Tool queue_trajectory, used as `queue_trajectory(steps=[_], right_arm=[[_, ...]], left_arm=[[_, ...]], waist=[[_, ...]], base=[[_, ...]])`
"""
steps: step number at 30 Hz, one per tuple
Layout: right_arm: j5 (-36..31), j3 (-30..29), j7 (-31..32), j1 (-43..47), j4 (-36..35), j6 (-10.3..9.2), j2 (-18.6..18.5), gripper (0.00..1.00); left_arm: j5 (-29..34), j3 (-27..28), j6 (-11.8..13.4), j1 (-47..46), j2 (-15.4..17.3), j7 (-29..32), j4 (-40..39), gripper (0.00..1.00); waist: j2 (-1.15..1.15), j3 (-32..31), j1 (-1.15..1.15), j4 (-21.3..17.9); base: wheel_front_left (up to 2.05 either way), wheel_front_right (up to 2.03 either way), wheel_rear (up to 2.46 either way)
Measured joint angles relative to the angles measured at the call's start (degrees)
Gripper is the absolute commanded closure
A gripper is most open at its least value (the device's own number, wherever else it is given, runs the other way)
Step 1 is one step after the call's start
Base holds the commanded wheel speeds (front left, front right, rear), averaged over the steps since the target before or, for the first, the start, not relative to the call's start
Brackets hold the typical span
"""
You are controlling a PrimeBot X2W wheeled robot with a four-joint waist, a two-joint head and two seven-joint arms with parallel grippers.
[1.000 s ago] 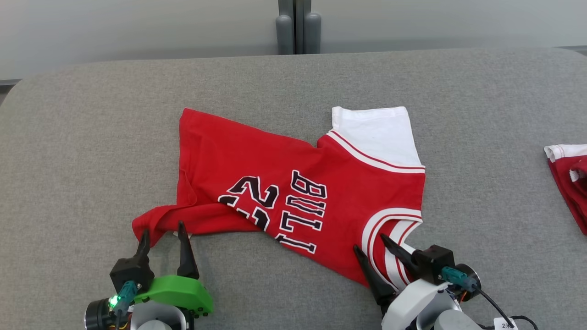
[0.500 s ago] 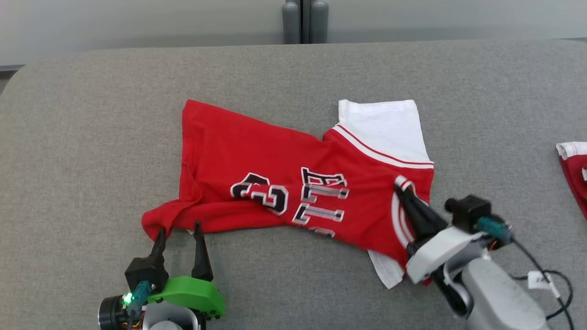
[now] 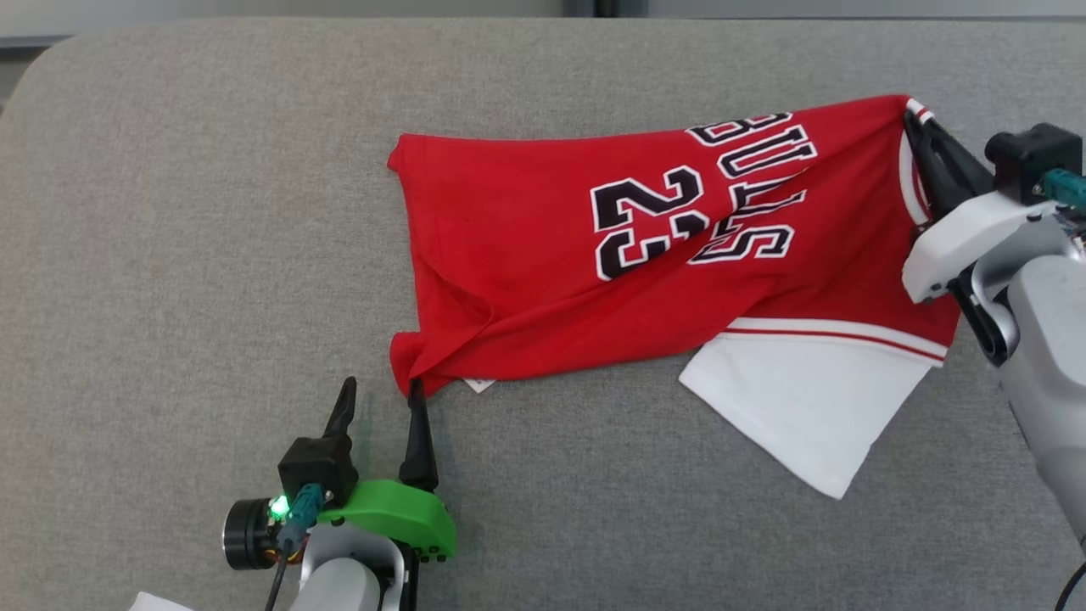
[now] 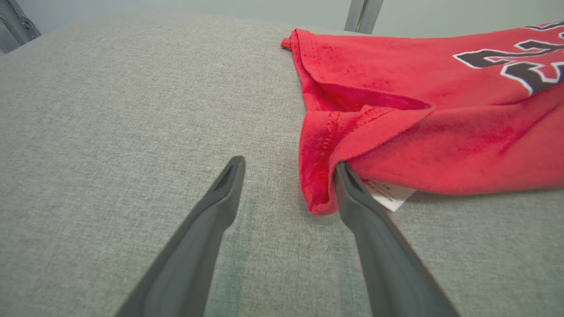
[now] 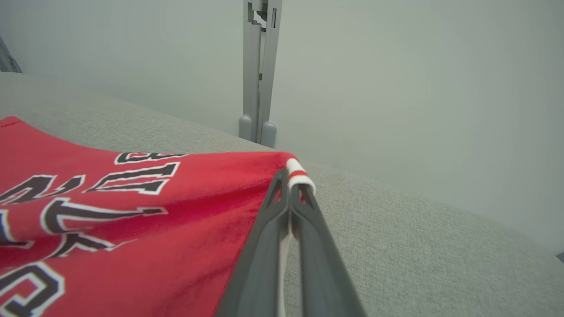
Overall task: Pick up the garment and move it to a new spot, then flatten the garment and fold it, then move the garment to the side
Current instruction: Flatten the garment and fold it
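partly lifted red jersey (image 3: 551, 255), white sleeve

Soft red cloth garment (image 3: 543, 280), woven grey table (image 3: 187, 255)

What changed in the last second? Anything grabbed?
The right pincer shut on the striped trim of the red basketball jersey and pulled it up and away, to the robot's right, turning the white sleeve to the near side. The left pincer stayed open by the hem corner.
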Motion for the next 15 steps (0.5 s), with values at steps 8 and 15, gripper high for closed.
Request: queue_trajectory(steps=[8, 15], right_arm=[[-5.9, -4.3, 0.0, -7.2, 6.7, 0.00, 0.9, 0.00], [-10.8, -12.4, 0.0, -0.3, 0.4, 0.00, 4.4, 0.00]], left_arm=[[-0.2, -1.7, 0.6, -1.4, 0.0, 0.0, 0.1, 0.00], [1.1, -0.5, 0.0, -1.3, 0.0, 0.0, 0.8, 0.00]], waist=[[0.00, 2.2, 0.00, 1.9], [0.00, 1.2, 0.00, 0.2]], base=[[0.00, 0.00, 0.00], [0.00, 0.00, 0.00]])
